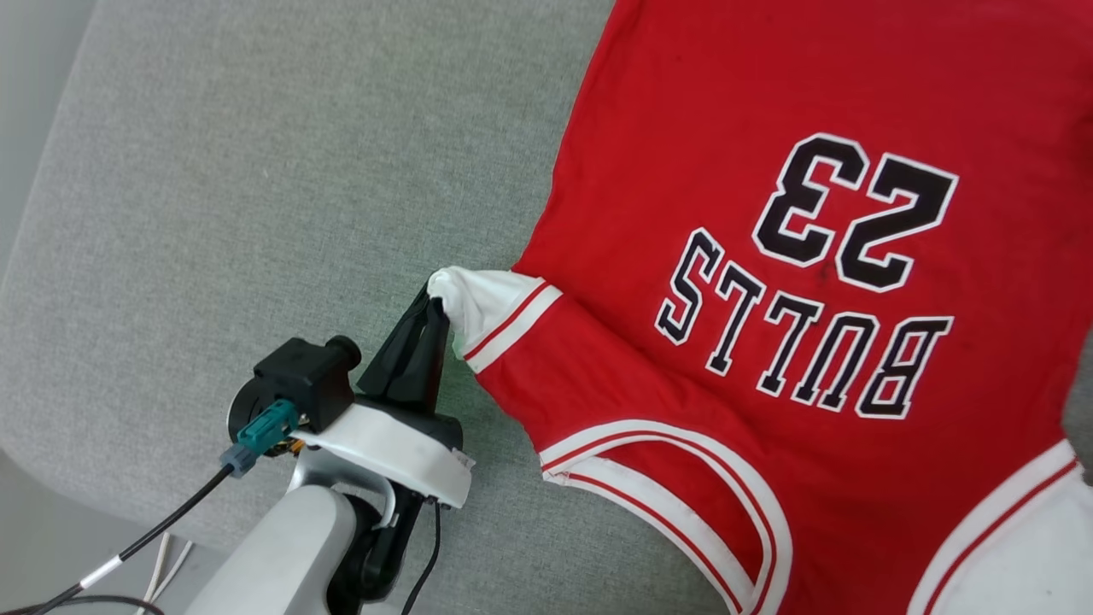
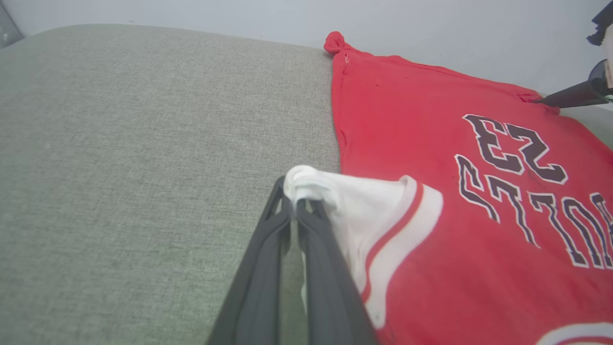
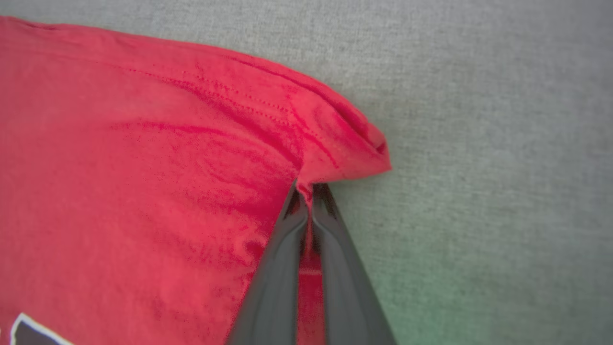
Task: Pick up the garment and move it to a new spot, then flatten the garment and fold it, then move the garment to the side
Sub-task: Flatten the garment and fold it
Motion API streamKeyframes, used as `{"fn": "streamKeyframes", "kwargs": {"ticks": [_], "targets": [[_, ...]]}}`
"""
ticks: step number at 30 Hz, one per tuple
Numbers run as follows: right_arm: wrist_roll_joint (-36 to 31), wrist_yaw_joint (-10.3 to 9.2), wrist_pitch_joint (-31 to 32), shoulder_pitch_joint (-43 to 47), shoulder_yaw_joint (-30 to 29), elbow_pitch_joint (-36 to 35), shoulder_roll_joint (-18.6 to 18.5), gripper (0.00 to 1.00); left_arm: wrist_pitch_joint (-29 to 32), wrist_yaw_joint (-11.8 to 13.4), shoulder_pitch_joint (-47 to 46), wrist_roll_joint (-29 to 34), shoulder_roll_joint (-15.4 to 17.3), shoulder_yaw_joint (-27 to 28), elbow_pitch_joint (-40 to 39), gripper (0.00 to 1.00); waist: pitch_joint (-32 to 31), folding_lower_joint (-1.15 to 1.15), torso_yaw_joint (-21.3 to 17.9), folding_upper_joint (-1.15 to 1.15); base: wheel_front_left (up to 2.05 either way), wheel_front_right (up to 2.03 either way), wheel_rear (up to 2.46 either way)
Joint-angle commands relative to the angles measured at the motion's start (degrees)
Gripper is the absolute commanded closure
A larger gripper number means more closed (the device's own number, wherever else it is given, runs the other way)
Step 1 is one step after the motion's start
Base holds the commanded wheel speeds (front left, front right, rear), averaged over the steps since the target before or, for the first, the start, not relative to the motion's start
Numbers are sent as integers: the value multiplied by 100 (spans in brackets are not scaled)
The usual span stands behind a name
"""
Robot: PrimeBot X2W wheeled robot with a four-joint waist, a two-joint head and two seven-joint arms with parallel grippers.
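- Jersey [image 1: 726, 111] lies print-up on grey cushion [image 1: 256, 171], toward 3 o'clock.
- Left end effector [image 1: 434, 309] clenches its white sleeve [image 1: 491, 307]; right end effector [image 3: 309, 191] pinches a hem corner [image 3: 364, 148].
- Soft, light cloth will likely sag; corners hold best.

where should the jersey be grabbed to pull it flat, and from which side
Take the jersey by its outer corners, coming in from the bare cushion: the left gripper pinches the bunched white sleeve tip, the right gripper the red hem corner. The flat middle offers nothing to pinch.
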Motion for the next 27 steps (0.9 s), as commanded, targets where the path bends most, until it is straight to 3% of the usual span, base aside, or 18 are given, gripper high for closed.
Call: {"fn": "streamKeyframes", "kwargs": {"ticks": [1,8,15,20,24,25,26,27], "targets": [[-26,-9,60,415,165,126,31,100,-19,42,112,-18,50,26,59,100,-290,-1,-138,0,0,0,0],[419,-9,-102,889,1020,-624,-229,100,-86,235,595,-242,132,241,264,100,-1140,-1,-630,0,0,0,0],[1125,-9,26,2360,1520,-1838,-680,100,-31,550,1222,-346,416,444,270,100,-1847,-1,-1288,0,0,0,0],[1393,-8,184,3911,1179,-2793,-742,100,39,730,1703,-477,618,599,226,100,-2221,-1,-1698,0,0,0,0],[1308,-7,370,5329,631,-3560,-424,100,130,875,2053,-545,768,659,167,100,-2430,-1,-1949,0,0,0,0],[1308,-7,370,5329,631,-3560,-424,100,130,875,2053,-545,768,659,167,100,-2430,-1,-1949,0,0,0,0],[1232,-8,476,5994,322,-3933,-187,100,178,934,2158,-574,823,678,100,100,-2472,-1,-2010,0,0,0,0],[1232,-8,476,5994,322,-3933,-187,100,178,934,2158,-574,823,678,100,100,-2472,-1,-2010,0,0,0,0]]}}
